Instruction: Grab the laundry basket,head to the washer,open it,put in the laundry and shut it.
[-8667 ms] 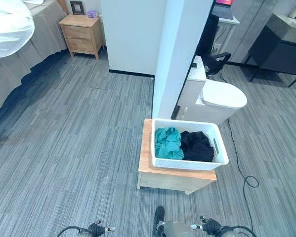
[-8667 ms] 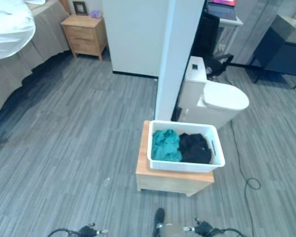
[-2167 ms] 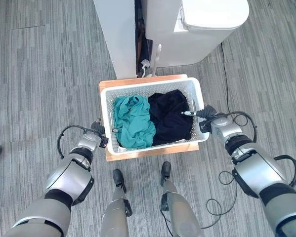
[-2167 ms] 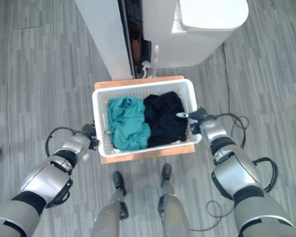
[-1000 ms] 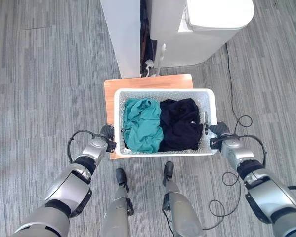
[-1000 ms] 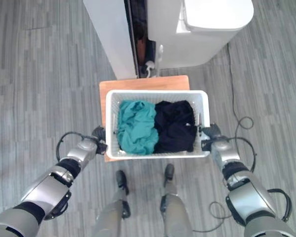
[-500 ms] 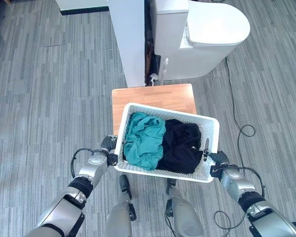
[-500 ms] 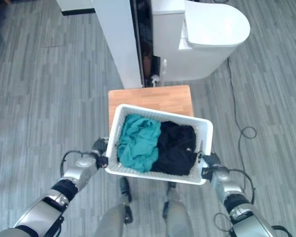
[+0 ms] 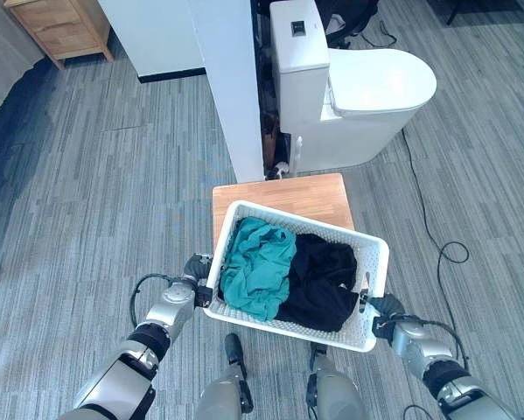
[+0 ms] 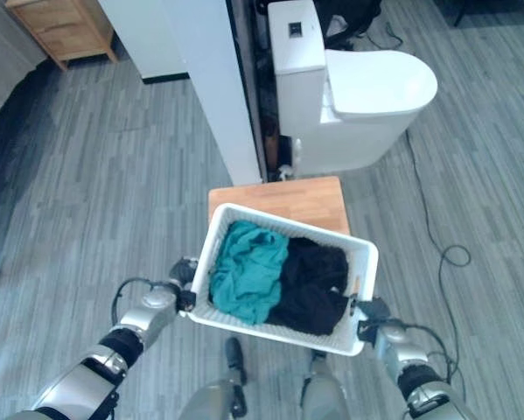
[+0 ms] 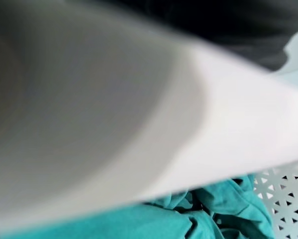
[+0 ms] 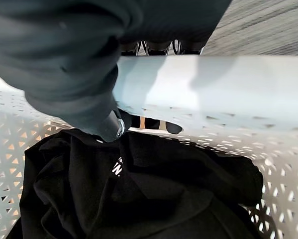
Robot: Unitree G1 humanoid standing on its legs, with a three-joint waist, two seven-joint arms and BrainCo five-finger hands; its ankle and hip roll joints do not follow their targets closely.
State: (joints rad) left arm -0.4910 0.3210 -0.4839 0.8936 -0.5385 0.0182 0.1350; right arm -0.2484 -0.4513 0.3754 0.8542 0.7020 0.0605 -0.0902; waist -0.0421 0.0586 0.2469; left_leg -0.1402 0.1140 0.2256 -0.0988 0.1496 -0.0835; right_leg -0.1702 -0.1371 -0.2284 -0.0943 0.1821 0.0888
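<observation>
I'm holding the perforated white plastic laundry basket (image 9: 372, 254) aloft, left hand (image 9: 195, 292) and right hand (image 9: 382, 305) curled around its rim.

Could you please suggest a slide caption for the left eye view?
Both hands, left hand and right hand, carry the white laundry basket near the wooden stool.

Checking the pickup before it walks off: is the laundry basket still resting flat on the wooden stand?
No: the laundry basket is tilted and overhangs the wooden stand, held at its ends by the left hand and right hand.
</observation>
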